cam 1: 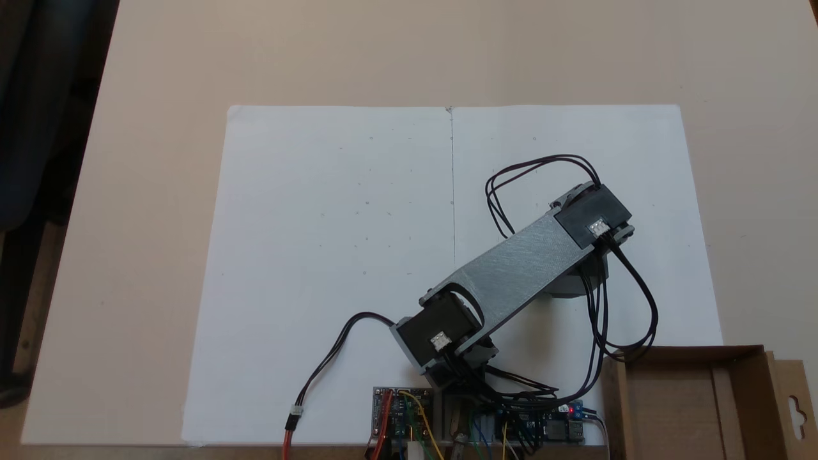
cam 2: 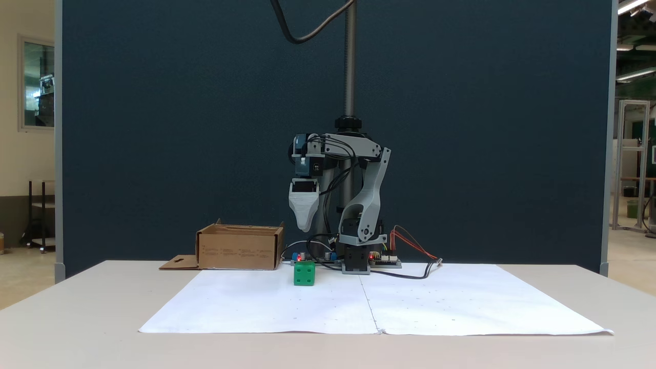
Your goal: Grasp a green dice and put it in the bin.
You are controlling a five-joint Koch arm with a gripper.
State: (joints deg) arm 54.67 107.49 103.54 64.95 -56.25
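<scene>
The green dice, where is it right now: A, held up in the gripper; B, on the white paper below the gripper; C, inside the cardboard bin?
B: the green dice sits on the white paper, with the gripper above it and apart.

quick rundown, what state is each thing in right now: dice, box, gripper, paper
green dice: resting on the white paper, not held, directly below the gripper
bin: open on top, upright on the table, side flap folded out flat
gripper: raised above the dice, pointing down, open or shut cannot be told
white paper: lying flat on the table
</scene>
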